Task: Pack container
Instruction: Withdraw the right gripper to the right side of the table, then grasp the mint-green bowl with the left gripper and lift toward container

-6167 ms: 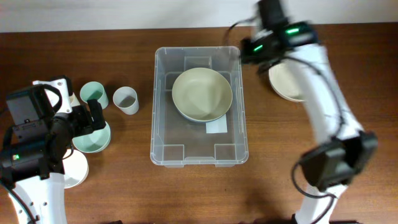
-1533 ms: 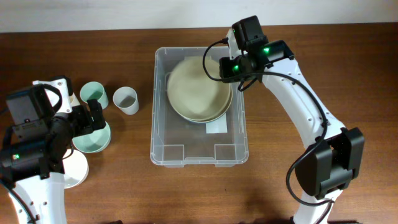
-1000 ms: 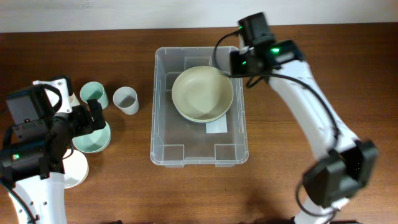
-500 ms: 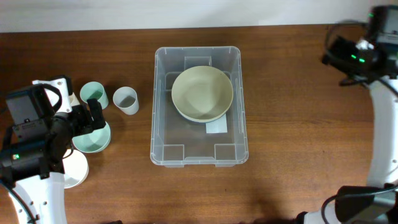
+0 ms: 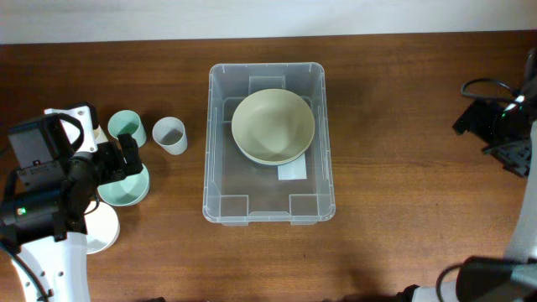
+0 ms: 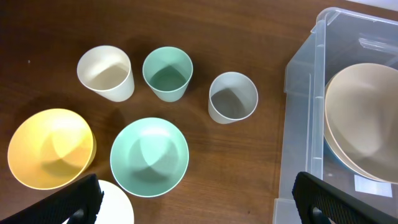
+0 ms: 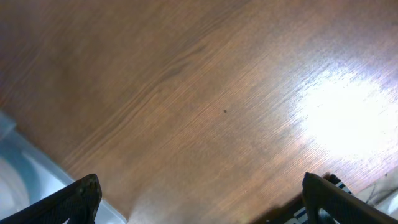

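Observation:
The container (image 5: 252,197), a large clear bin, stands mid-table. A beige bowl (image 5: 273,126) rests in its far half, nested on another bowl, above a white label (image 5: 292,171). My left gripper (image 5: 127,159) hovers open over a mint bowl (image 6: 149,155), well left of the container (image 6: 305,93), with nothing between its fingers (image 6: 81,199). My right arm (image 5: 503,134) is at the table's right edge. The right gripper (image 7: 205,202) is open and empty above bare wood, with only a corner of the container (image 7: 15,165) in its view.
Left of the container stand a white cup (image 6: 106,73), a green cup (image 6: 167,73) and a grey cup (image 6: 232,97). A yellow bowl (image 6: 51,147) and a white dish (image 6: 118,205) sit near the mint bowl. The near half of the container holds nothing.
The right arm left a second bowl on the one in the container, opened its gripper and swung away to the table's right edge. The left arm has not moved.

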`<state>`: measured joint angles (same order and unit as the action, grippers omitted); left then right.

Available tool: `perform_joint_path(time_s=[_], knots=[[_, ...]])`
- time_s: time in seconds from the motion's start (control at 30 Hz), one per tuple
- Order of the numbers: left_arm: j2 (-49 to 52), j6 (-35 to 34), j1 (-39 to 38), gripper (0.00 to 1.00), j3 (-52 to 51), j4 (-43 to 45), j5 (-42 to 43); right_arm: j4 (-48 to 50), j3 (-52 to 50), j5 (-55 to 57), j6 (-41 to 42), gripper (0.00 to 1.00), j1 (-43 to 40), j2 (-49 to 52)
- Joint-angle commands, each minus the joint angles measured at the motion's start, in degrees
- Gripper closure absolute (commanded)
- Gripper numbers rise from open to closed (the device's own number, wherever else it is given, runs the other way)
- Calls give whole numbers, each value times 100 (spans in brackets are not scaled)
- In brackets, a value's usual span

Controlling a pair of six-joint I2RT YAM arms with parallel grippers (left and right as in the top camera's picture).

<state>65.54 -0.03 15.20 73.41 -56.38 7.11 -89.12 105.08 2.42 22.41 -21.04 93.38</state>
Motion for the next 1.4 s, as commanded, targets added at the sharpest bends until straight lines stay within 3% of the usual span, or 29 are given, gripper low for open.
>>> perform_joint_path(time_s=[0.0,0.23,0.4,0.6,0.8,1.37], knots=[[13,94,-15,0,101,-26,61,37,-240,-48,-232,1,247,-785],[13,92,-15,0,98,-24,61,691,-2092,-81,-267,1,835,-2441],[13,92,-15,0,101,-26,61,1290,-3705,-1005,-243,1,1340,-3394],[20,90,-17,0,90,-13,87,2094,-4992,-1233,87,1,1838,-3606],[446,92,-138,0,68,-293,-107,2566,-5117,-1213,107,1,1878,-3305],[3047,-31,-796,1,46,-369,-1445,2719,-5117,-1185,101,1,1878,-3150]])
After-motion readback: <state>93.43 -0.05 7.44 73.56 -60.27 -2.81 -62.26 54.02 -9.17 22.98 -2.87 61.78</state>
